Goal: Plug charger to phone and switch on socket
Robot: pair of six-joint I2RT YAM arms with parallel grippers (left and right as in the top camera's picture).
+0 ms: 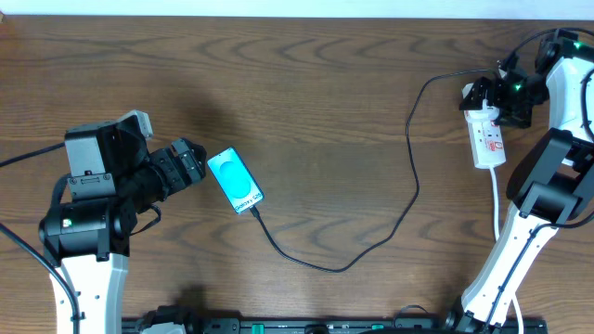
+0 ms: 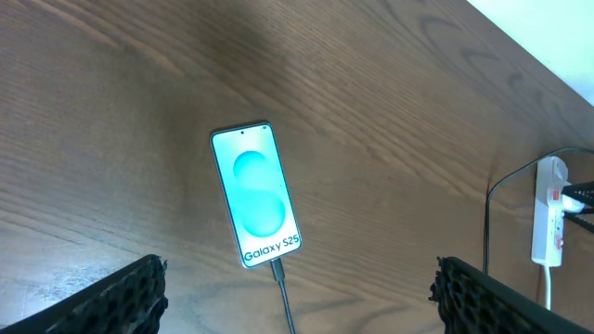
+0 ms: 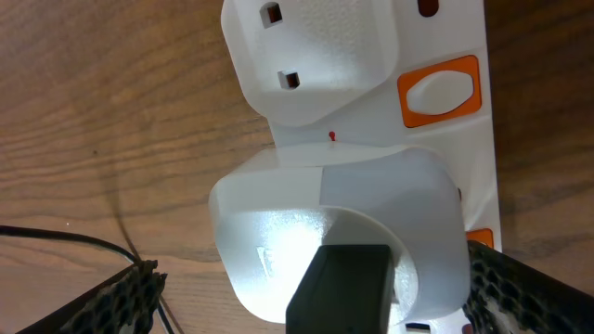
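Now my open right jaws, over the socket (image 1: 487, 139) at the far right corner, must press its orange switch (image 3: 439, 91) squarely. Left jaws gape empty.

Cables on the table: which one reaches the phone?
The thin black charger, whose tip meets the phone at its Galaxy S25 end; the white cord only trails from the socket.

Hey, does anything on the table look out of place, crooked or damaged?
Nothing stands out. The phone lies flat, slanted, with the charger plugged in; its cable loops loosely toward the socket. Nothing spilled or broken.
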